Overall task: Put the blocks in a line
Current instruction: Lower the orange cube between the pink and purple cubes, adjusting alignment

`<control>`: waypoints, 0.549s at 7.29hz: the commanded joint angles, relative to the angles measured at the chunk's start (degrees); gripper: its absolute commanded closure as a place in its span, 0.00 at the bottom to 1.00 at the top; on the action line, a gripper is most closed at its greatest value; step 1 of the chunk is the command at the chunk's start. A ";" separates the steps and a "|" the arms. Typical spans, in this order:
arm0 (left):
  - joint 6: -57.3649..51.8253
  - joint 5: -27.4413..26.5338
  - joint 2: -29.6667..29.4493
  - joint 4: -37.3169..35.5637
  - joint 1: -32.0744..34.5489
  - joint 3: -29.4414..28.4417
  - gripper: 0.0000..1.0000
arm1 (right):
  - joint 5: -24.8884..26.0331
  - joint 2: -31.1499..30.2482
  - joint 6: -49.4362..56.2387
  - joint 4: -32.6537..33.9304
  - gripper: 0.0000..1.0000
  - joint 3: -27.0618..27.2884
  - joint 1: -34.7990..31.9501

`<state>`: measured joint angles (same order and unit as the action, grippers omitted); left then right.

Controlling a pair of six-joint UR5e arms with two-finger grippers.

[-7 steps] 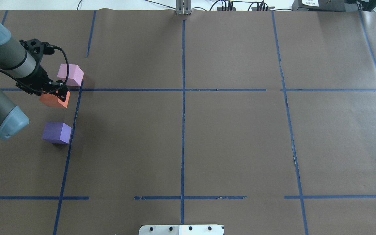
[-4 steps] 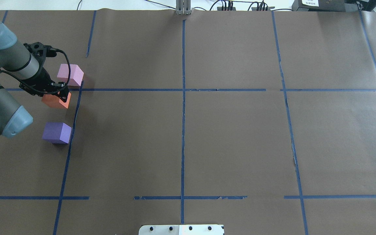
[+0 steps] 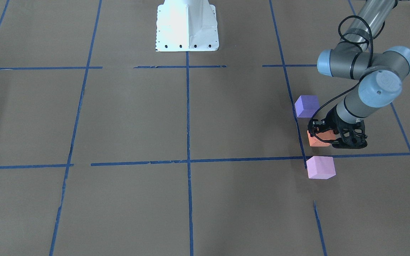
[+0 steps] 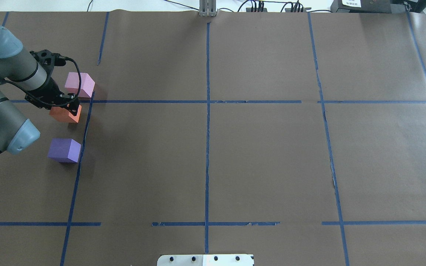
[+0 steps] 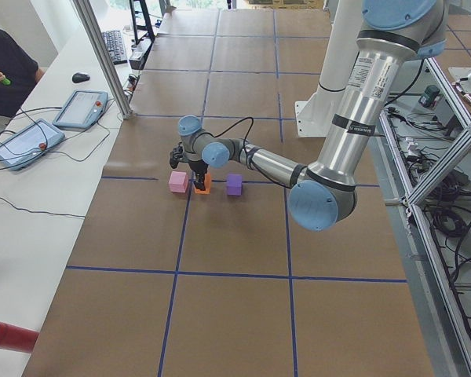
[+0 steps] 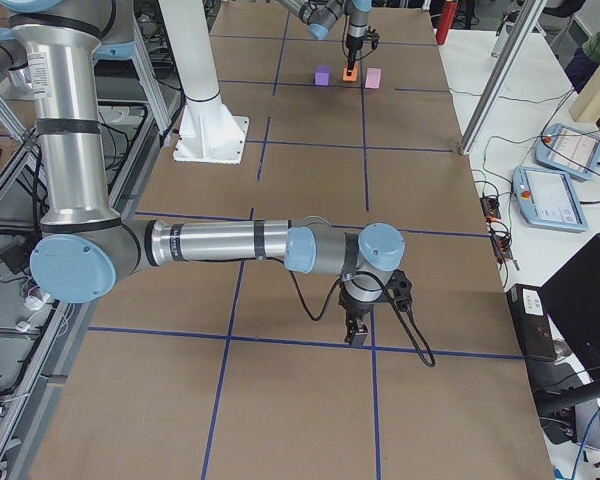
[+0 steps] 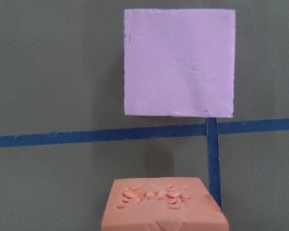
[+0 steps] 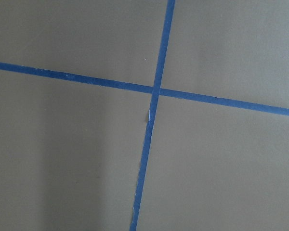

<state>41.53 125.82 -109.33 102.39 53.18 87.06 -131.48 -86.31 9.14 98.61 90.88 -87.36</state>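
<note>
Orange block (image 4: pixel 62 114) held by left gripper (image 4: pixel 71 108) near pink block (image 4: pixel 79 84).

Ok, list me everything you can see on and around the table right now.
orange block: one, orange, between the other two blocks, in the left gripper
pink block: one, pale pink, far end of the row, just past a tape line
purple block: one, violet, near end of the row
tape lines: several, blue, a grid over the table
table cover: one, brown paper
teach pendants: two, grey-blue, side bench
robot base: one, white, table's robot side
left gripper: one, black, closed on the orange block
right gripper: one, black, over a tape crossing; open or shut unclear
</note>
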 commanded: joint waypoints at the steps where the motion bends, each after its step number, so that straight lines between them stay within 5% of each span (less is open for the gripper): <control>1: 0.13 0.04 -0.70 0.45 0.00 -1.11 0.57 | 0.00 0.00 0.00 0.00 0.00 0.00 0.00; 4: 0.31 0.12 -0.97 1.41 -0.26 -2.51 0.57 | 0.00 0.00 0.00 0.00 0.00 0.00 0.00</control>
<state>41.77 125.92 -110.18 103.42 53.01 85.21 -131.48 -86.31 9.14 98.61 90.88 -87.36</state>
